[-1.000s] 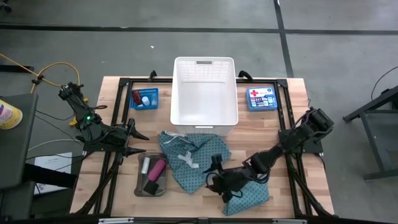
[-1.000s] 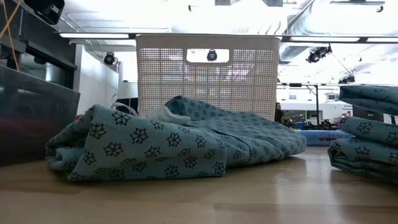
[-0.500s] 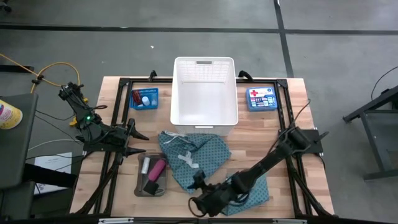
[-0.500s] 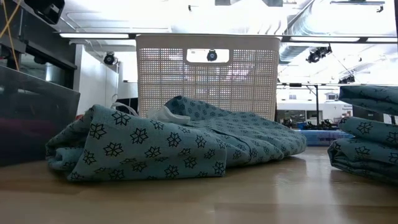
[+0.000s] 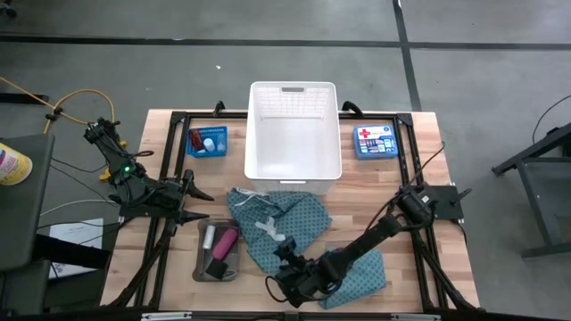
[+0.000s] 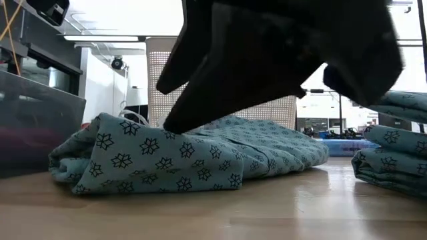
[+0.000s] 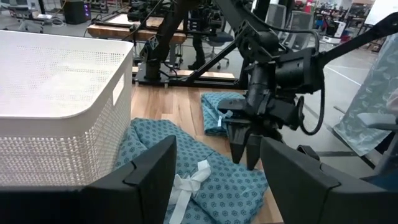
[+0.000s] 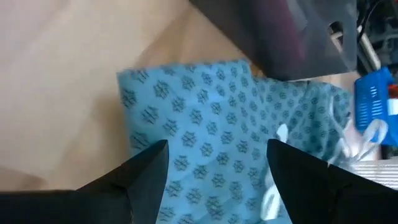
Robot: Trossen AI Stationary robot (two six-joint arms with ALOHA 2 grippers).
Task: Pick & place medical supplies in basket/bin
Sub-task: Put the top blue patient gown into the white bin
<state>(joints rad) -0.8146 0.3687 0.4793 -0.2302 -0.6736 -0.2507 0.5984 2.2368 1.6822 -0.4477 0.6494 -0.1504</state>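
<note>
One teal dotted cloth (image 5: 278, 225) with white ties (image 5: 268, 227) lies spread on the table in front of the large white basket (image 5: 293, 169). A second, folded cloth (image 5: 361, 272) lies near the right front. My right gripper (image 5: 282, 266) hangs open, tipped downward, just above the first cloth's near edge (image 7: 239, 177). Its fingers stand apart over the fabric (image 8: 205, 137). My left gripper (image 7: 217, 186) waits open at the table's left, pointing level. A pink cylinder (image 5: 225, 241), a white tube (image 5: 209, 237) and a black block (image 5: 217, 266) lie in the grey tray (image 5: 202, 267).
A small blue basket (image 5: 207, 141) stands left of the white basket, and a flat blue box with a red cross (image 5: 374, 141) stands right of it. A black frame runs around the tabletop. Bare wood shows along the near edge (image 5: 268, 299).
My right gripper has swung from above the folded cloth toward the table's left and near edge. It has sunk and tipped downward over the spread cloth's near edge. It now fills the top of the low view. Neither cloth has moved.
</note>
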